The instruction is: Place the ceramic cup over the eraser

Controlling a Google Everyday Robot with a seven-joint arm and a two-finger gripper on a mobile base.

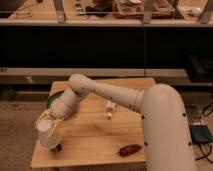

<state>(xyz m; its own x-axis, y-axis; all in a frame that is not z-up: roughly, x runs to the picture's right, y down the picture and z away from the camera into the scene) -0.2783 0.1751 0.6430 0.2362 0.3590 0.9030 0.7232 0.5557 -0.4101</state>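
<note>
The white ceramic cup (46, 135) is upside down at the table's front left corner, held in my gripper (50, 124), whose yellowish fingers are shut around it. The cup is low over the dark eraser (58, 147). Only a small dark edge of the eraser shows at the cup's lower right rim. I cannot tell whether the cup's rim touches the table.
The green bowl (52, 99) stands at the table's left edge, mostly hidden behind my arm. A white segmented strip (109, 108) lies mid-table. A reddish-brown elongated object (129, 149) lies near the front edge. The wooden table (95, 140) stands before dark shelving.
</note>
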